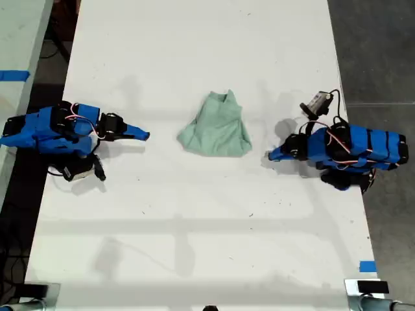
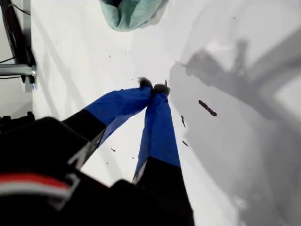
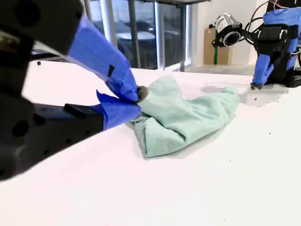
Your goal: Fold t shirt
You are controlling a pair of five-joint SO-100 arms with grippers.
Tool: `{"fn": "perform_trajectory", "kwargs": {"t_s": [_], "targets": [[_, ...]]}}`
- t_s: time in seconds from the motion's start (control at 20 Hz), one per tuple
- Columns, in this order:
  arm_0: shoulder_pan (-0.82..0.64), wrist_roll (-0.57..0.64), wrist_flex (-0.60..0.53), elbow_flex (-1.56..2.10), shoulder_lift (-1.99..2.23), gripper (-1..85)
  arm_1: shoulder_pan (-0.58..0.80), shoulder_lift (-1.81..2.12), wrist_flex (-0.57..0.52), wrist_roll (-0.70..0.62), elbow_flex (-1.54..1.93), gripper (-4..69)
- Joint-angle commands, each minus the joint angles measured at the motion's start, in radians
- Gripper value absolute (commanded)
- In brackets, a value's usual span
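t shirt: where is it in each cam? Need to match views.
Exterior view: t shirt bunched mid-table, between the two arms.
First wrist view: t shirt cut by the frame edge, beyond my first claw and apart from it.
Second wrist view: t shirt just past my second claw.
Shared landmark: my first claw, at the exterior view's right and beyond the shirt in the second wrist view.

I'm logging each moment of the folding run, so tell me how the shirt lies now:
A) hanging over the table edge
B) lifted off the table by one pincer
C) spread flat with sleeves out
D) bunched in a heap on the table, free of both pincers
D: the exterior view shows the t shirt bunched mid-table, with both arms' pincers off to either side and clear of it.
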Motion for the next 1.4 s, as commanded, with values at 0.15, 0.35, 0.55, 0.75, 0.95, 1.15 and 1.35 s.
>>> {"fn": "perform_trajectory", "kwargs": {"t_s": [0.15,0.35,0.55,0.75,0.95,1.15,1.35], "targets": [[0.005,-0.028,0.005,0.005,0.009,-0.2,-0.011,0.012,0.012,0.017,0.041,0.9],[0.005,-0.028,0.006,0.005,0.009,-0.2,-0.011,0.012,0.014,0.020,0.041,0.9],[0.005,-0.028,0.006,0.005,0.009,-0.2,-0.011,0.012,0.014,0.023,0.041,0.9],[-0.017,-0.166,0.075,0.006,0.009,-0.1,0.038,0.012,0.092,0.170,0.044,1.4],[0.067,-0.390,0.199,0.000,0.009,-0.2,0.101,0.014,0.123,-0.097,0.048,3.7],[0.038,-0.107,0.224,0.000,0.011,6.8,0.012,0.014,0.123,-0.261,0.048,3.7],[0.040,-0.109,0.224,0.000,0.011,10.2,0.026,0.014,0.123,-0.258,0.048,3.8]]}}
